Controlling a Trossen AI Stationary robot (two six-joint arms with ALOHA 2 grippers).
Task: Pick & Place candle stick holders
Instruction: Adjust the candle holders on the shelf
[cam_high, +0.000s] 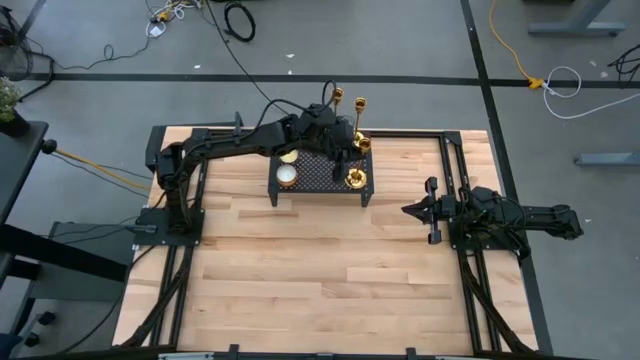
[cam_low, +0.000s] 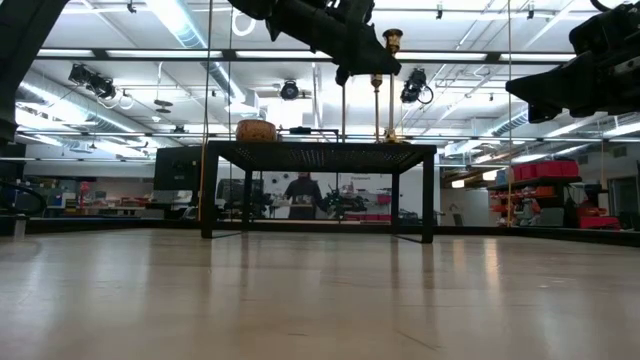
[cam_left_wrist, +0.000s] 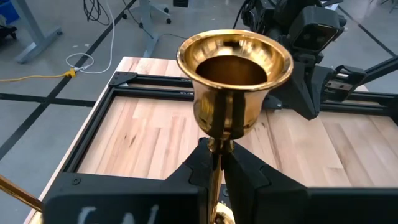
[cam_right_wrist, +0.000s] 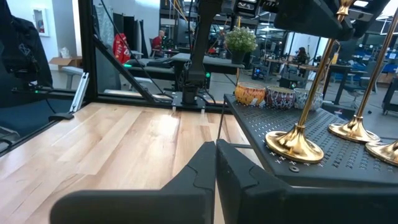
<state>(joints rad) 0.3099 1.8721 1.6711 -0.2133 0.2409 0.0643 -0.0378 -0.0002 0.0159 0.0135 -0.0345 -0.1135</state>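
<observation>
Pale wooden butcher-block table (cam_high: 320, 280) framed by black rails; bare boards over most of it, everything of interest gathered at the far edge.

Black perforated metal rack (cam_high: 322, 176) on four legs, standing near the far edge between the two arm bases; it serves as a raised shelf, so the tall pieces stand clear of the boards and within reach from above.

Three shiny brass candle stick holders with thin stems and round flared bases stand upright on the rack's right end; two bases (cam_right_wrist: 294, 144) and (cam_right_wrist: 354, 130) show plainly in the right wrist view, a third at that picture's edge. Two cup tops (cam_high: 338, 96) and (cam_high: 360, 102) lean out past the table's far edge in the high view, likely only camera perspective.

A small round tin (cam_high: 288, 176) with a pale top sits on the rack's left half, apart from the brass pieces.

Left arm stretched across the rack; left gripper (cam_left_wrist: 217, 163) pinching one holder's stem just under its flared cup (cam_left_wrist: 235, 81), fingers nearly together on the thin rod; a grip high on the stem probably suits a straight lift off the rack.

Right gripper (cam_high: 430, 211) waits raised by the table's right edge, well apart from the rack, fingers pressed together, holding nothing.
</observation>
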